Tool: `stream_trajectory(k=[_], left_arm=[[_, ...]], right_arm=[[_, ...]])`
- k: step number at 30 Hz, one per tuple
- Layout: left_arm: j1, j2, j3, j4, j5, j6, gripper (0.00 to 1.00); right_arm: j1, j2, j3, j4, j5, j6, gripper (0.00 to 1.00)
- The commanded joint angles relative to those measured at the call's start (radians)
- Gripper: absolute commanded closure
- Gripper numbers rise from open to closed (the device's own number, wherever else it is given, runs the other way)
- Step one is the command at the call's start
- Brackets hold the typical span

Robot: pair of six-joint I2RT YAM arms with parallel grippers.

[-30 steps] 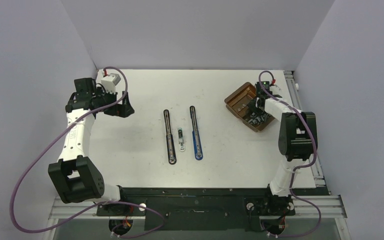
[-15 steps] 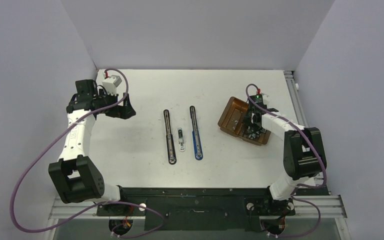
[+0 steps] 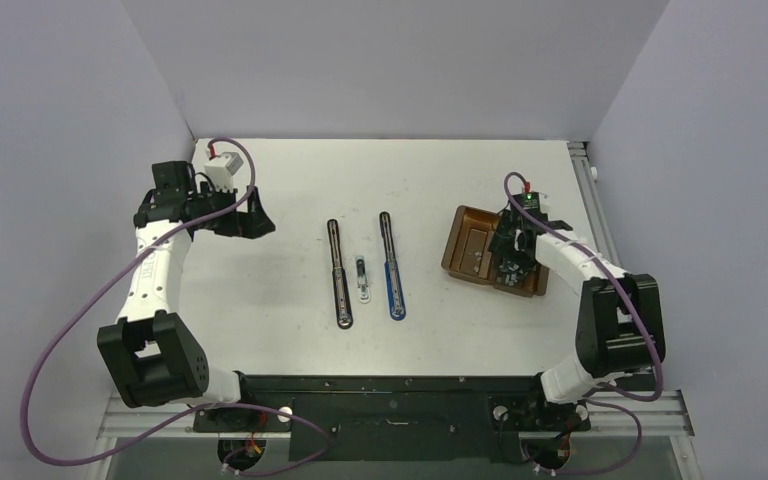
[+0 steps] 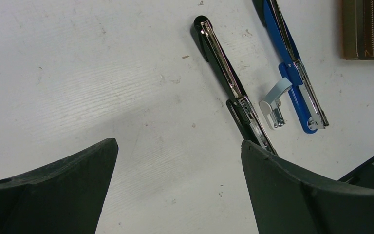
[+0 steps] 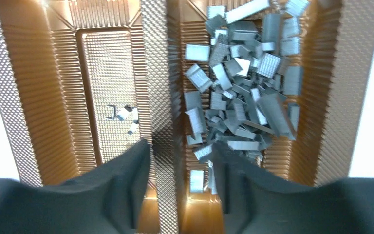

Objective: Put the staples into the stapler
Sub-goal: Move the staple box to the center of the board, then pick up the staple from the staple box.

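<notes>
Two staplers lie folded open mid-table: a black stapler (image 3: 339,272) (image 4: 226,73) and a blue stapler (image 3: 392,265) (image 4: 292,68). The staples (image 3: 512,268) (image 5: 246,83) are a heap of silver strips in one compartment of the brown tray (image 3: 468,225) (image 5: 158,73). My right gripper (image 3: 511,250) (image 5: 181,145) reaches down into the tray, open. Its fingers straddle the middle wall, one in each compartment, and nothing is held. My left gripper (image 3: 255,222) (image 4: 178,144) hangs wide open and empty over bare table, left of the black stapler.
A small white and silver part (image 3: 362,280) (image 4: 275,105) lies between the staplers. A few loose staples (image 5: 124,114) sit in the tray's other compartment. The tray rests at the right, near the table's right edge.
The tray has slid toward the near side and turned with my right gripper, whose jaws have since widened off the middle wall. The left arm has barely moved.
</notes>
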Motion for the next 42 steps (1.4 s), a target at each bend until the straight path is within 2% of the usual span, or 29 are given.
stream_trajectory(k=[1,4,7,14,23,42], left_arm=[[-0.002,-0.036,-0.005,0.011,0.048,-0.041,0.04],[-0.002,-0.036,-0.012,0.014,0.059,-0.061,0.04],[-0.003,-0.037,-0.02,0.018,0.062,-0.066,0.04],[-0.009,-0.044,-0.03,0.022,0.065,-0.08,0.04],[-0.013,-0.045,-0.034,0.023,0.056,-0.07,0.04],[-0.011,-0.043,-0.029,0.004,0.052,-0.054,0.04]], right_arm=[[-0.033,-0.085,0.0,-0.08,0.009,-0.012,0.48],[-0.042,-0.125,0.002,-0.088,0.039,0.0,0.33],[-0.062,-0.127,0.013,-0.115,0.095,0.008,0.29],[-0.122,-0.075,0.005,-0.097,0.133,0.048,0.35],[-0.125,0.007,0.023,-0.054,0.142,0.07,0.36],[-0.133,0.078,0.029,-0.042,0.195,0.085,0.44]])
